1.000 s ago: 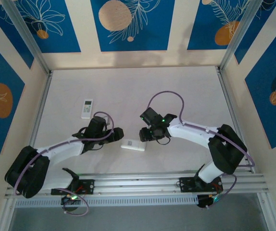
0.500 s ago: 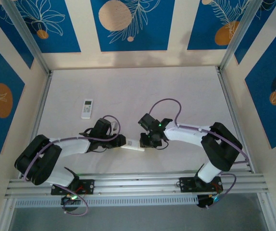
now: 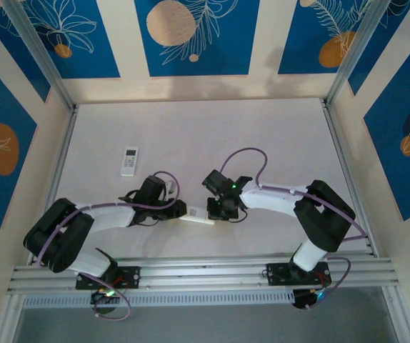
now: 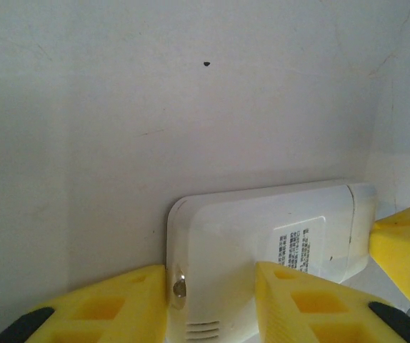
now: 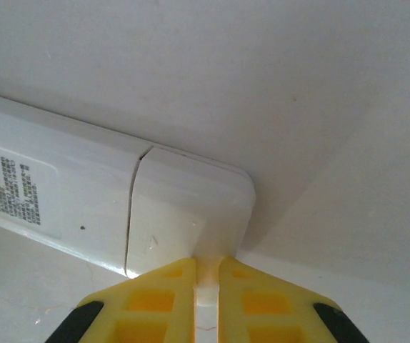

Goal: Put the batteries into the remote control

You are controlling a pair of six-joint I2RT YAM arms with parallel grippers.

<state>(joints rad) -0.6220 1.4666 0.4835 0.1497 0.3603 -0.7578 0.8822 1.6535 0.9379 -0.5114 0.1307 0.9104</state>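
Observation:
A white remote control (image 3: 196, 216) lies back up between my two grippers, label showing (image 4: 294, 246). My left gripper (image 3: 178, 210) (image 4: 211, 275) is shut on the end with the small lens, one yellow finger (image 4: 119, 304) against that end face and the other over the back. My right gripper (image 3: 214, 211) (image 5: 206, 263) is nearly closed, pinching the thin edge of the battery cover (image 5: 183, 207) at the opposite end. Its yellow finger (image 4: 405, 246) shows at the right of the left wrist view. The batteries are out of view.
A second white remote (image 3: 129, 161) lies farther back on the left of the white table (image 3: 191, 136). Metal rails (image 3: 205, 268) run along the near edge, and aluminium posts and patterned walls close in the sides.
Both arms have moved inward to the remote. The left jaws closed on its lens end and the right jaws closed on the battery cover's edge.

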